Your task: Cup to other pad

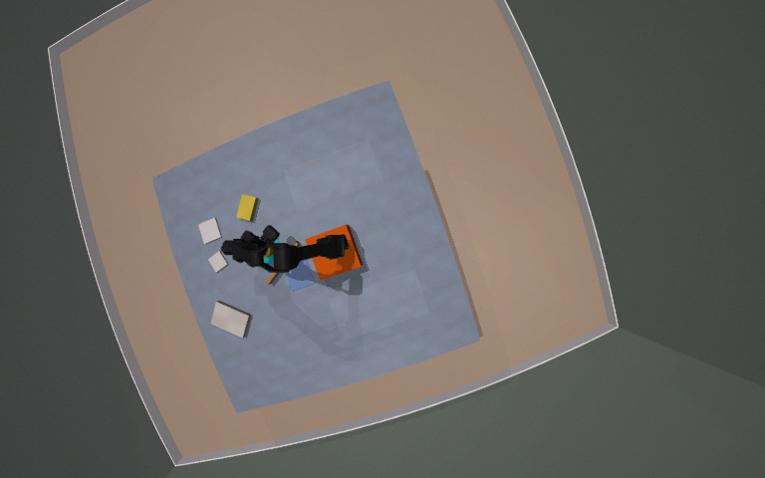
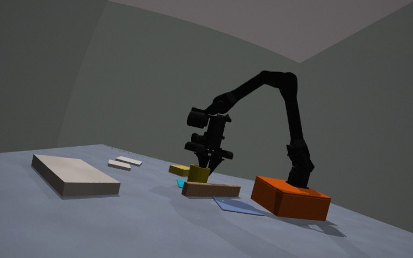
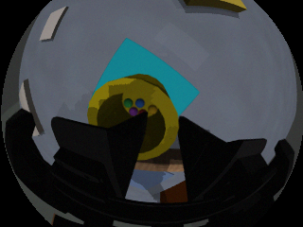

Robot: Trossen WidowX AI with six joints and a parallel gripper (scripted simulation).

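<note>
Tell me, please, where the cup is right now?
In the exterior view the cup stands upright on the cyan pad, just behind the wooden block, below the pincer.

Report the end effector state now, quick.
End effector: open, fingers parted, one each side of the cup's wall, gripping nothing; the cup stands on the teal pad with its marbles inside.
</note>
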